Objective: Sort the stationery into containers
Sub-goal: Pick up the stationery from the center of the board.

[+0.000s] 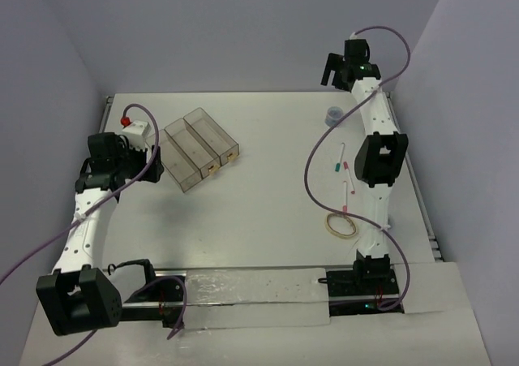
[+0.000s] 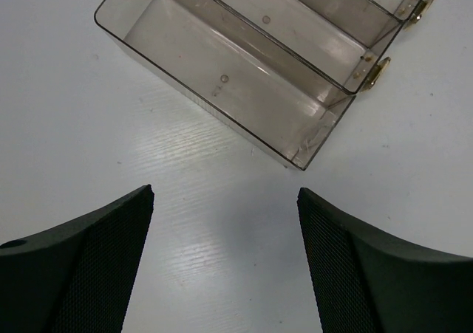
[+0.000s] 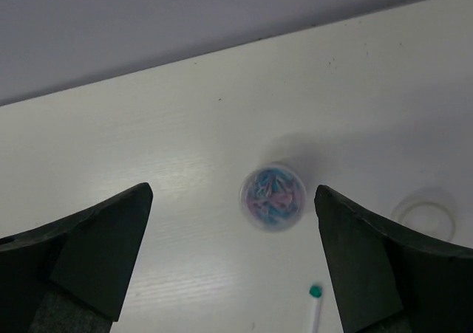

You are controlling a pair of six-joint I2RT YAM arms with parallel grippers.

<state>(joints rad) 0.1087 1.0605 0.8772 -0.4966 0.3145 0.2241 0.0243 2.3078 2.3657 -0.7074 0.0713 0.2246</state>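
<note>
Between pale lilac walls, the white surface (image 1: 268, 195) carried clear joined bins (image 1: 201, 148) at its left. Pens (image 1: 340, 157), a tan band (image 1: 340, 225) and a round tub (image 3: 273, 197) of blue and pink bits lay at its right. The left tool (image 2: 225, 193) and right tool (image 3: 233, 189) stood released, grasping nothing.

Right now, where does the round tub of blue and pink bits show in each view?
Top external: the round tub stands at the far right of the table.
Left wrist: not in it.
Right wrist: the round tub is near the centre.
Shared landmark: the white table.
</note>
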